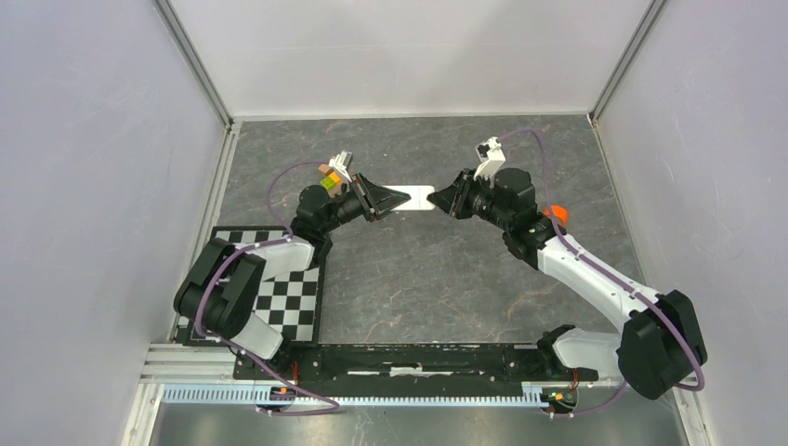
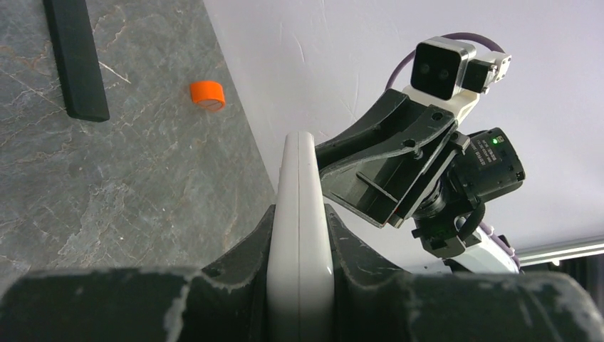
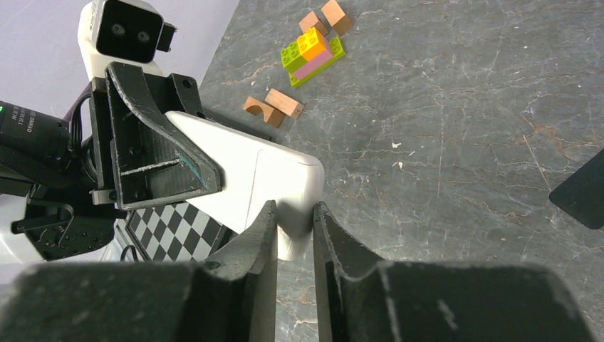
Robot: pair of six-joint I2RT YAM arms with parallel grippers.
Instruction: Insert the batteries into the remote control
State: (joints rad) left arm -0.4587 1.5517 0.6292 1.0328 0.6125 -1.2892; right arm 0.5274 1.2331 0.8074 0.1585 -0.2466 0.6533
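At the left of the top view a checkerboard mat lies beside the left arm. Right of it, the left gripper is clenched on the remote control. Its wrist view shows the white handset edge-on, pinched between both fingers, and clear of the table. At the centre of the frame the handset bridges the two arms. From the right, the right gripper meets its free end. In the right wrist view the jaws stand narrow, with a corner of the white body between them, so it appears to be grasping that end too. Further right, an orange cap sits by the right arm.

No batteries show in any view. A slim black bar lies in the upper left of the left wrist frame, and coloured toy blocks lie at the top of the right wrist frame.

The step in hand looks like preparation: the handset is braced two-handed, probably to work the battery cover loose. Whether that cover is on or off cannot be told. The next move probably calls for the left grip to stay firm while the right slides or peels the cover without twisting the handset free. After that the cells must be found.
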